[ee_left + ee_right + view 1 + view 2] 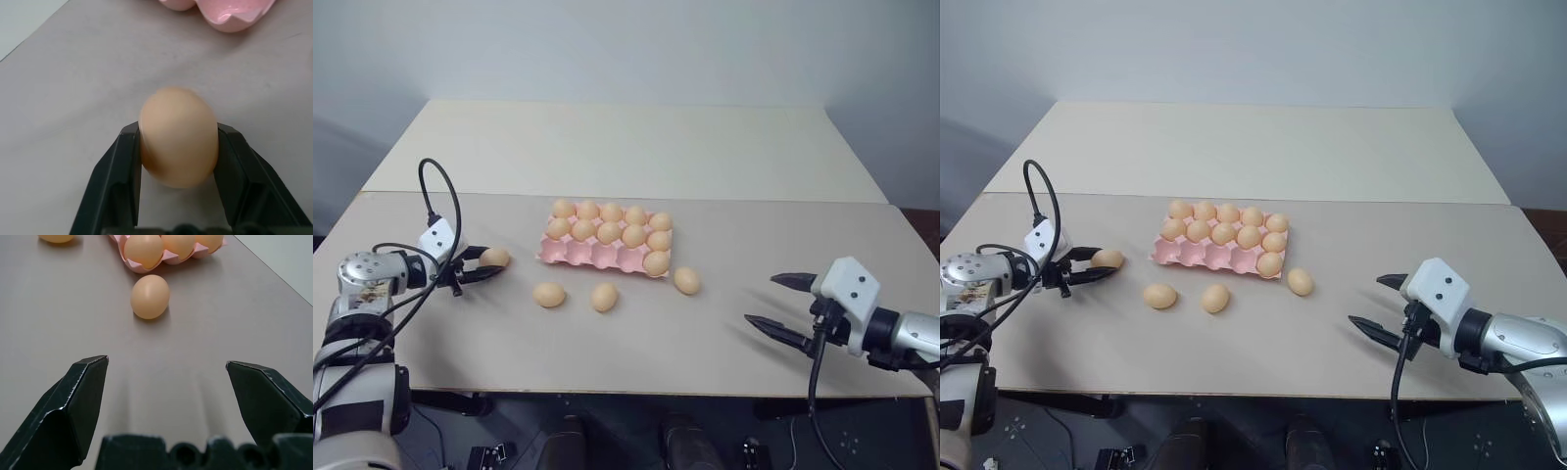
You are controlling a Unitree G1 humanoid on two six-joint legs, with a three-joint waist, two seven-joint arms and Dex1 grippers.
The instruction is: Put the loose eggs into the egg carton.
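Observation:
The pink egg carton lies mid-table. Its two back rows are full, and the front row holds one egg at its right end. Left of the carton, one loose egg rests on the table between the fingers of my left gripper. In the left wrist view both fingers press against the sides of that egg. Three more loose eggs lie in front of the carton. My right gripper hovers open at the right, empty, with the nearest loose egg ahead of it.
The tan table's front edge runs just below both arms. A seam crosses the tabletop behind the carton. A black cable loops above my left wrist.

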